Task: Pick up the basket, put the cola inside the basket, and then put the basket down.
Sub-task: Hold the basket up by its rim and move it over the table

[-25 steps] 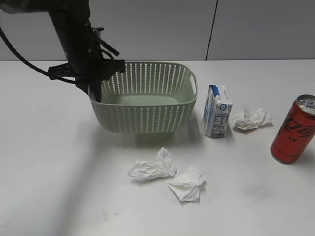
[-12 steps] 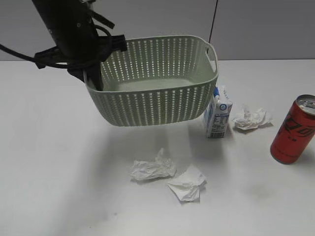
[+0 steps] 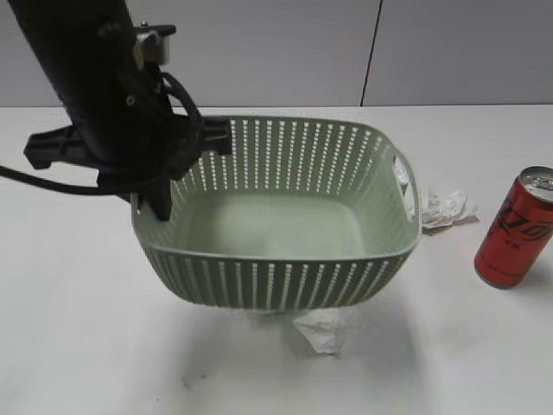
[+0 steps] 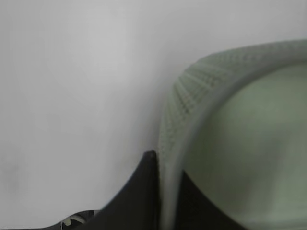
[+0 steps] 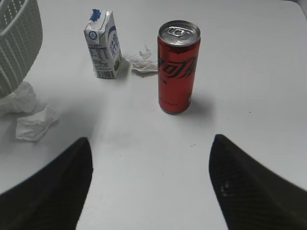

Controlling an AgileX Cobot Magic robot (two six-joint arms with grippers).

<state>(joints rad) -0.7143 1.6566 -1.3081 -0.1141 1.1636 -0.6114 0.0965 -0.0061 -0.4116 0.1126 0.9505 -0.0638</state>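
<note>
Legible text is limited. The cola (image 5: 178, 67), at upper centre of the right wrist view, carries black stylised lettering running across its red side; the characters cannot be read with certainty. The same can at the right edge of the exterior view shows black lettering, likewise unreadable. The milk carton (image 5: 103, 44), at upper left of the right wrist view, bears a block of fine print and a round blue emblem on its white faces; both are too small to read.
</note>
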